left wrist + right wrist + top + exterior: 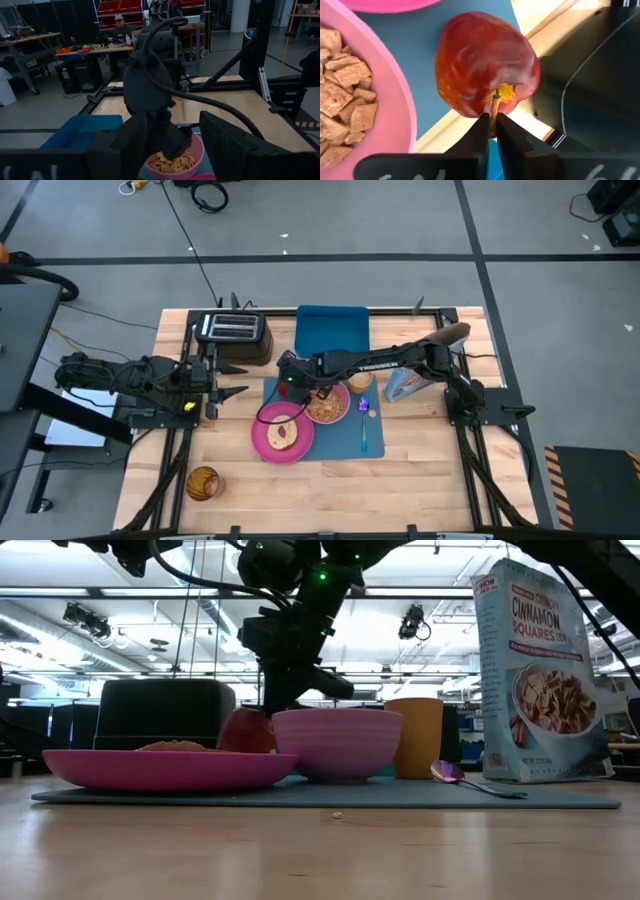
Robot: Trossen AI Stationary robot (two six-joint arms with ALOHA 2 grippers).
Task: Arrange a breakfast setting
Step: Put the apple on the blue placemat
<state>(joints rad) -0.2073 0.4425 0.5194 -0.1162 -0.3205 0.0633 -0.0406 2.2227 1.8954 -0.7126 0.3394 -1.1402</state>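
The red apple (485,65) sits at the far left corner of the blue mat (342,442), behind the pink plate (283,436) in the low view. My right gripper (491,120) reaches across the mat from the right and is shut on the apple's stem. A bagel half (283,433) lies on the plate. The pink bowl (327,406) holds cereal squares. Beside it on the mat are the orange cup (360,380) and the spoon (365,430). My left gripper (172,132) hangs open at the table's left, level, empty. My right gripper pinches the apple's stem (495,100) between its two fingertips (482,131). The fingers slant down from above and from the table's right. The apple (245,730) lies stem end toward the gripper; the plate hides its underside, so whether it rests on the mat I cannot tell.
A black toaster (232,330) and a blue rimmed tray (333,330) stand at the far edge. A cereal box (405,385) stands right of the mat. A jar (203,482) sits near the front left. Bare wood lies along the near edge.
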